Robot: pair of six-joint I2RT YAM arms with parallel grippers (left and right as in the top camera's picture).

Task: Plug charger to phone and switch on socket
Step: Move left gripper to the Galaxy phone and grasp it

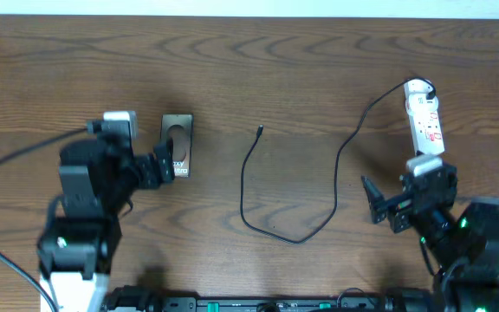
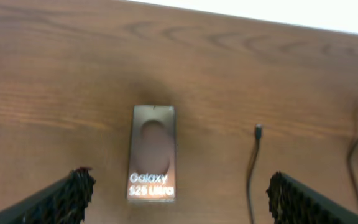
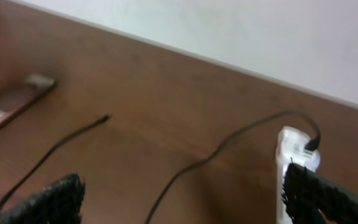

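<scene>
The left gripper is spread wide and holds nothing. Its two dark fingers sit at the lower corners of the left wrist view with the phone's near end and the charger cable between them. The phone lies flat on the wooden table mostly ahead of that gap, closer to the left finger. Its "Galaxy S25 Ultra" lettering is at the end facing the gripper. In the wrist view neither finger touches the phone. From overhead the fingertips sit at the phone's lettered end, and contact cannot be judged there.

To the right of the phone, and apart from it, the charger's small plug tip rests free on the table. The charger cable runs from that tip back toward the robot, curves in a loop further right of the phone, and then climbs to the far end of the white power strip. The strip lies well to the right of the phone, with red markings on its face.

The right gripper is also wide open and empty. It is well apart from the phone, beyond the cable loop, near the power strip's near end and touching nothing.
</scene>
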